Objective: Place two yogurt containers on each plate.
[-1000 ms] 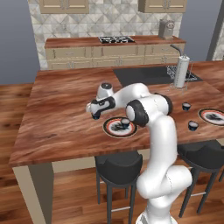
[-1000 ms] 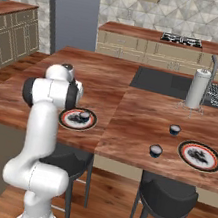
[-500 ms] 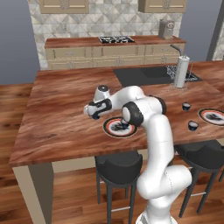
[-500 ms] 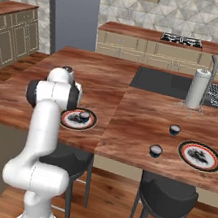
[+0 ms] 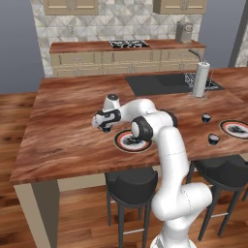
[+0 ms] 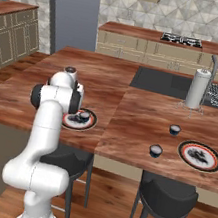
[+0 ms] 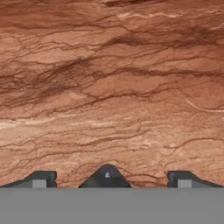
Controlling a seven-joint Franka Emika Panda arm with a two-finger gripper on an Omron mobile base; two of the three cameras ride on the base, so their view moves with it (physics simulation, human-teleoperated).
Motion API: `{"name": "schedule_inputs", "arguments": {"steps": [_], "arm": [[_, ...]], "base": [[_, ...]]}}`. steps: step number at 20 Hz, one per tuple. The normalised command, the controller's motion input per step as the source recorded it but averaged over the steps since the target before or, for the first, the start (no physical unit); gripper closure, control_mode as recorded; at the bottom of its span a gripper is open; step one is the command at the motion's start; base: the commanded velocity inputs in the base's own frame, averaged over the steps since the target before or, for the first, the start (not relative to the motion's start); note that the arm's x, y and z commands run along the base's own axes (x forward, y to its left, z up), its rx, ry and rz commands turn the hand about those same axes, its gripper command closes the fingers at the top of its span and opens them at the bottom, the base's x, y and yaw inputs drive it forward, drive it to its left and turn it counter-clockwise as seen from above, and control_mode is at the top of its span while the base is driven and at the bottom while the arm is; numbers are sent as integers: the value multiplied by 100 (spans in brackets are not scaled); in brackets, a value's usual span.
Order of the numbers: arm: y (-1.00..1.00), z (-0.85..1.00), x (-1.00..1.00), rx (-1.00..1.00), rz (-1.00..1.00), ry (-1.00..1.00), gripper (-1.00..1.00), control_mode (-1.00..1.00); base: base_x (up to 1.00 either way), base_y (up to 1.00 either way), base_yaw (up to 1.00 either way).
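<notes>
My gripper (image 5: 105, 127) hovers low over the wooden counter just left of the near plate (image 5: 122, 141), jaws open. In the hand view its fingertips (image 7: 40, 179) stand wide apart over bare wood. A small dark shape sits between them at the bottom edge, and I cannot tell what it is. One yogurt container (image 6: 83, 116) rests on the near plate (image 6: 91, 123). Two more yogurt containers (image 5: 206, 117) (image 5: 213, 139) stand on the counter beside the far plate (image 5: 224, 127). The right base view shows that pair (image 6: 175, 129) (image 6: 156, 150) left of that plate (image 6: 184, 150).
A tall white paper-towel roll (image 5: 199, 80) stands by the dark sink (image 5: 160, 83) at the back right. Black stools (image 6: 167, 195) stand under the counter's front edge. My own elbow (image 5: 143, 128) hangs over the near plate.
The hand has barely shifted. The elbow has drifted slightly left and down over the near plate. The jaws stay open.
</notes>
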Motion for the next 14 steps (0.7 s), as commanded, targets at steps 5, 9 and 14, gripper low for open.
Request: {"name": "schedule_inputs", "arguments": {"steps": [5,9,14], "arm": [[3,-3,-2,0,0,5,100,-100],[0,0,-28,0,0,0,100,-100],[-6,6,-43,0,0,-5,100,-100]], "base": [[0,0,0],[0,0,0],[0,0,0]]}}
